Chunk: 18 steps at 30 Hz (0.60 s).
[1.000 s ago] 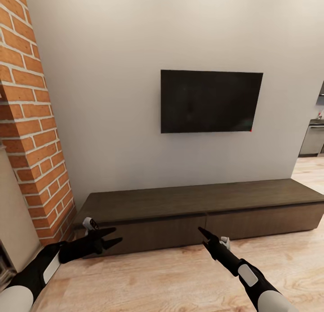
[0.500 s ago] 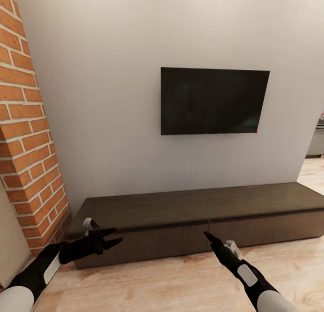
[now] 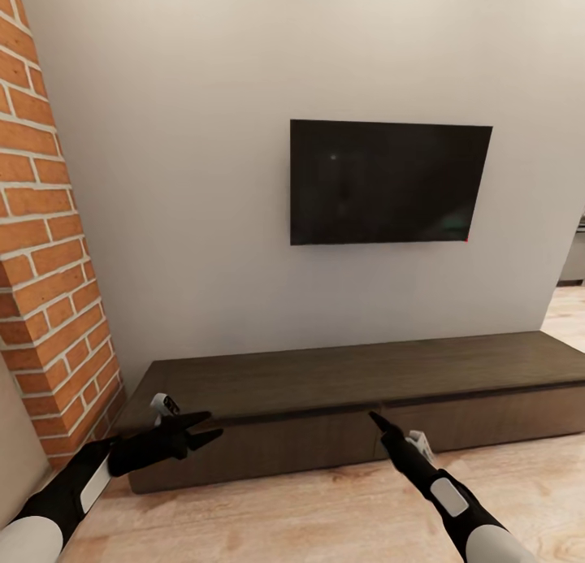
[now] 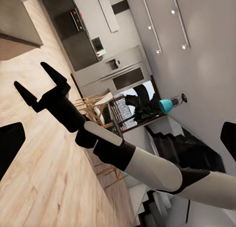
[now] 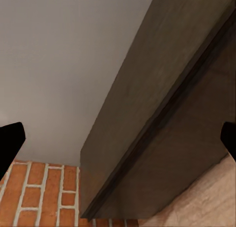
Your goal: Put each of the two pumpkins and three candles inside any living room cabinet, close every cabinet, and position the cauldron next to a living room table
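The cabinet (image 3: 349, 380) is a long, low dark-brown unit against the grey wall, and both its drawer fronts sit flush and shut. My left gripper (image 3: 213, 426) hovers open and empty in front of its left drawer. In front of the seam between the two drawers, my right gripper (image 3: 375, 419) points at the cabinet. The left wrist view shows that right gripper (image 4: 38, 82) with its fingers spread. The right wrist view looks along the cabinet top (image 5: 162, 104), with a black fingertip (image 5: 10, 141) at each side. The pumpkins, candles and cauldron are out of view.
A black TV (image 3: 390, 181) hangs on the wall above the cabinet. A red brick column (image 3: 41, 262) stands just left of it. Pale wood floor (image 3: 309, 514) runs in front. Kitchen units (image 4: 83, 35) lie off to the right.
The camera has moved closer and turned a little, so the brick column slid left and the cabinet sits lower in view. Both arms hold nearly the same pose.
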Available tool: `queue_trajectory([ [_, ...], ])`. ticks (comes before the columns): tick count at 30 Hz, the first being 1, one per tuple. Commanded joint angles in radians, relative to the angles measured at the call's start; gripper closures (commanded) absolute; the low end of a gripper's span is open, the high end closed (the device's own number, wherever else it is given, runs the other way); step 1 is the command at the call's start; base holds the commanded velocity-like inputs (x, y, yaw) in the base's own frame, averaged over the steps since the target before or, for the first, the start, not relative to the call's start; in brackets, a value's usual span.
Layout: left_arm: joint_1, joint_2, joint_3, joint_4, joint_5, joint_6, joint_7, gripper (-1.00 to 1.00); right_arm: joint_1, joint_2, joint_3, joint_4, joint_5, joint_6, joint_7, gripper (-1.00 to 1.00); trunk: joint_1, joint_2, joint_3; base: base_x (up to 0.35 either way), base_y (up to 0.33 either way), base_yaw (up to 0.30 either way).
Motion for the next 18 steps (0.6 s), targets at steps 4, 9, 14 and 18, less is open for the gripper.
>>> queue_trajectory([
  [4, -0.001, 0.0, -0.003, 0.0, 0.002, 0.011, -0.004, -1.0, -0.001, 0.0, -0.002, 0.001, -0.056, 0.046, 0.027, -1.0, 0.0, -0.001, -0.001, 0.127, 0.0, 0.0],
  [9, -0.001, 0.0, -0.003, 0.0, 0.003, 0.01, -0.004, -1.0, -0.001, 0.0, -0.002, 0.002, -0.07, 0.063, 0.033, -1.0, 0.0, -0.001, -0.001, 0.108, 0.0, 0.0],
  [14, -0.001, 0.0, -0.003, 0.0, 0.002, 0.009, -0.004, -1.0, -0.001, 0.0, -0.002, 0.003, -0.073, 0.062, 0.034, -1.0, 0.0, -0.001, -0.001, 0.168, 0.0, 0.0],
  [18, 0.0, 0.003, -0.003, 0.0, 0.006, 0.009, -0.004, -1.0, -0.001, 0.0, -0.002, 0.007, -0.073, 0.064, 0.035, -1.0, 0.0, -0.001, -0.001, 0.022, 0.0, 0.0],
])
